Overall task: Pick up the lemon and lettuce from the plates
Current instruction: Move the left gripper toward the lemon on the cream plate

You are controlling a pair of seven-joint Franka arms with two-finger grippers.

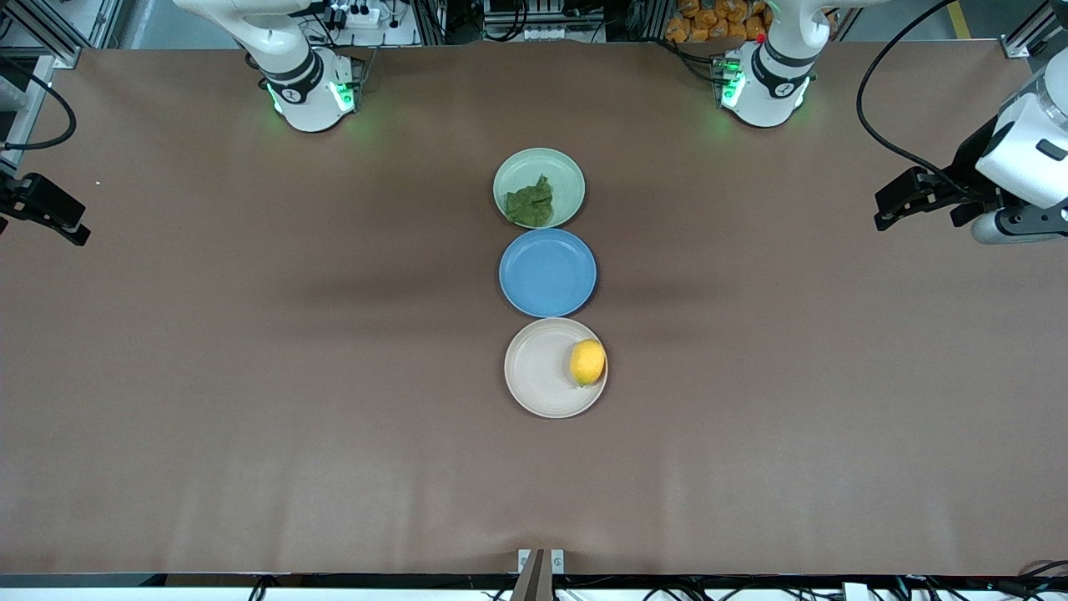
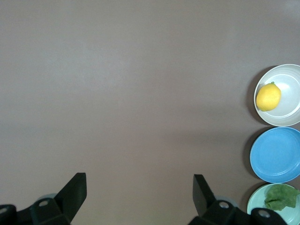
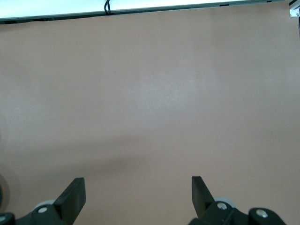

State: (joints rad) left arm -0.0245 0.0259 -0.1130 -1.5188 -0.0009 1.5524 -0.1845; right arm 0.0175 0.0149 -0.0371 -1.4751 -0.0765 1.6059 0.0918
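Observation:
The yellow lemon (image 1: 587,362) lies on the beige plate (image 1: 538,367), the plate nearest the front camera. The dark green lettuce (image 1: 531,204) lies on the pale green plate (image 1: 561,171), the one nearest the robots' bases. My left gripper (image 1: 897,204) is open and empty, up over the left arm's end of the table. My right gripper (image 1: 46,217) is open and empty, over the right arm's end. The left wrist view shows the lemon (image 2: 268,97), the beige plate (image 2: 288,108), the lettuce (image 2: 281,197) and the green plate (image 2: 255,202). The right wrist view shows only bare table between its open fingers (image 3: 75,194).
An empty blue plate (image 1: 547,273) sits between the two task plates, and shows in the left wrist view (image 2: 275,154). The three plates form a line down the middle of the brown table (image 1: 250,376). The table's front edge shows in the right wrist view (image 3: 140,11).

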